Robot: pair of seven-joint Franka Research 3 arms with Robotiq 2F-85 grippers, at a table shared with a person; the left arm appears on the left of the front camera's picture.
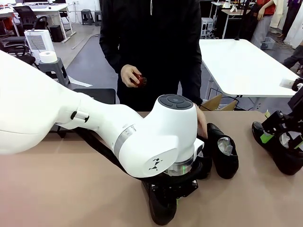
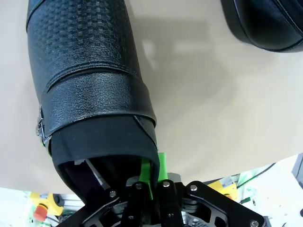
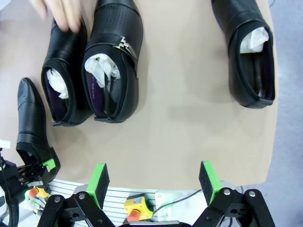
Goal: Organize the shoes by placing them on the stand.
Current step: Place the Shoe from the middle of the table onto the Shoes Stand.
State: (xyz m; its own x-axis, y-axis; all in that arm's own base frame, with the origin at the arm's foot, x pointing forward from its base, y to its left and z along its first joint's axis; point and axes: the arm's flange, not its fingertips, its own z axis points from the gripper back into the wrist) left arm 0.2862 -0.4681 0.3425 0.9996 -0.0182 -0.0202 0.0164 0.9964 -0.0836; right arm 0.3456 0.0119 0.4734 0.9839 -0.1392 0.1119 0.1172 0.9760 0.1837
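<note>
Left gripper (image 2: 147, 184) clamped on heel of near-centre shoe (image 2: 85, 71). Right gripper (image 3: 154, 179) fingers apart, empty, above table (image 3: 189, 118). Two shoes (image 3: 113, 71) paired mid-table, person's hand (image 3: 66, 16) touching one; fourth shoe (image 3: 251, 52) right.

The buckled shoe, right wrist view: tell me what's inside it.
Crumpled white paper sits inside the buckled shoe, over purple lining; the upper hides its toe end.

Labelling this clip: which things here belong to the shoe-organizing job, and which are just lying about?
Job:
gripped shoe, in left gripper
buckled shoe
neighbouring shoe
lone shoe

Not the job:
red-brown object in person's hand
paper roll on grey stool
</note>
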